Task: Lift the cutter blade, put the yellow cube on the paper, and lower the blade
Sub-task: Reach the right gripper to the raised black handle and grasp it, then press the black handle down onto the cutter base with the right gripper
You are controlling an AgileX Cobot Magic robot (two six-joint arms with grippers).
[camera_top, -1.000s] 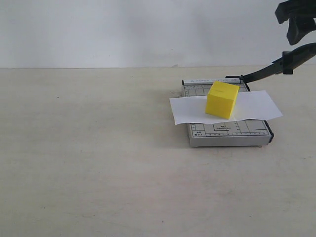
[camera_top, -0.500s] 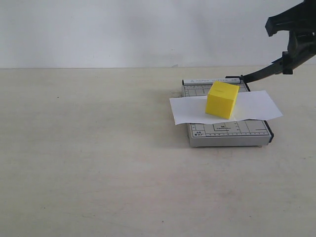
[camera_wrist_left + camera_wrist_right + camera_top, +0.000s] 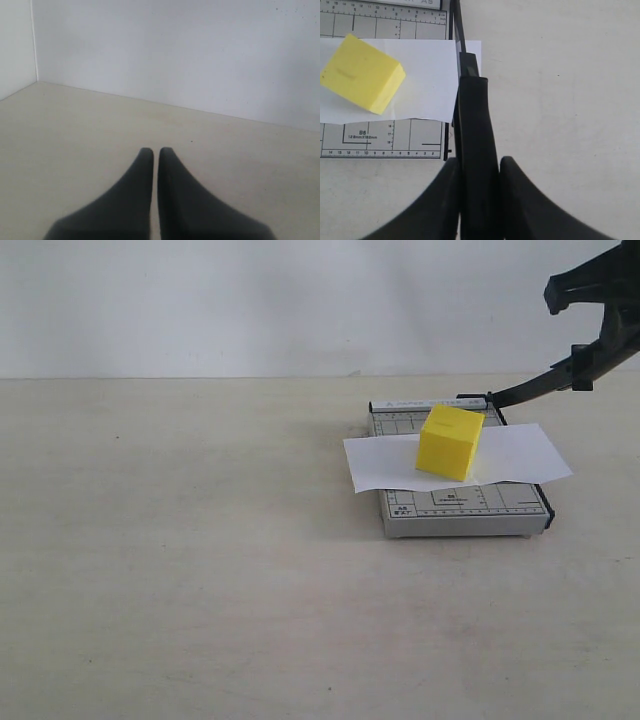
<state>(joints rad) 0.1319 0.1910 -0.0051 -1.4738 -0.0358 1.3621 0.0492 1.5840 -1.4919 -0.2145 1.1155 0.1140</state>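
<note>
The yellow cube (image 3: 450, 442) (image 3: 362, 72) rests on the white paper (image 3: 520, 455) (image 3: 430, 75), which lies across the grey gridded cutter board (image 3: 460, 505) (image 3: 380, 137). The black cutter blade (image 3: 530, 388) (image 3: 475, 125) is raised at a slant from its hinge at the board's far corner, rising toward the right. My right gripper (image 3: 605, 330) (image 3: 479, 162) is shut on the blade's thick handle, one finger pressed to each side. My left gripper (image 3: 155, 150) is shut on nothing, over bare tabletop, and does not show in the exterior view.
A beige tabletop (image 3: 200, 540) spreads to the left of and in front of the board. A white wall (image 3: 250, 300) runs along the table's far edge. In the left wrist view a wall corner (image 3: 34, 45) stands ahead.
My right gripper has come down from above onto the raised blade handle and now clasps it. Blade, cube and paper have not shifted.
</note>
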